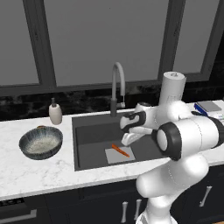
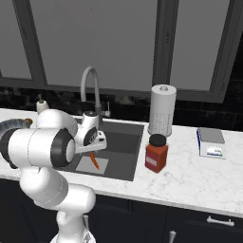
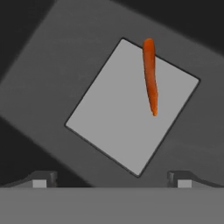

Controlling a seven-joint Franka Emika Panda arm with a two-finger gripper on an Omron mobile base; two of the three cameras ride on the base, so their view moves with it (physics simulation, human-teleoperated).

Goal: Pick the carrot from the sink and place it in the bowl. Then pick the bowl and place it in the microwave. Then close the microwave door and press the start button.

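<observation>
While carrot [image 3: 150,78] lies on light grey mat [image 3: 131,109] in sink [image 1: 87,131], we hang tool [image 3: 112,181] above it, jaws wide, nothing held, ready to descend. Bowl [image 1: 40,142] waits on counter [image 1: 39,173] left of sink.

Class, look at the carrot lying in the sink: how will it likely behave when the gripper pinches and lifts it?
The carrot looks thin and straight, so probably stiff and light. Its round, tapered body may roll on the flat mat if nudged. Smooth-looking skin could slip between the fingertips.
</observation>
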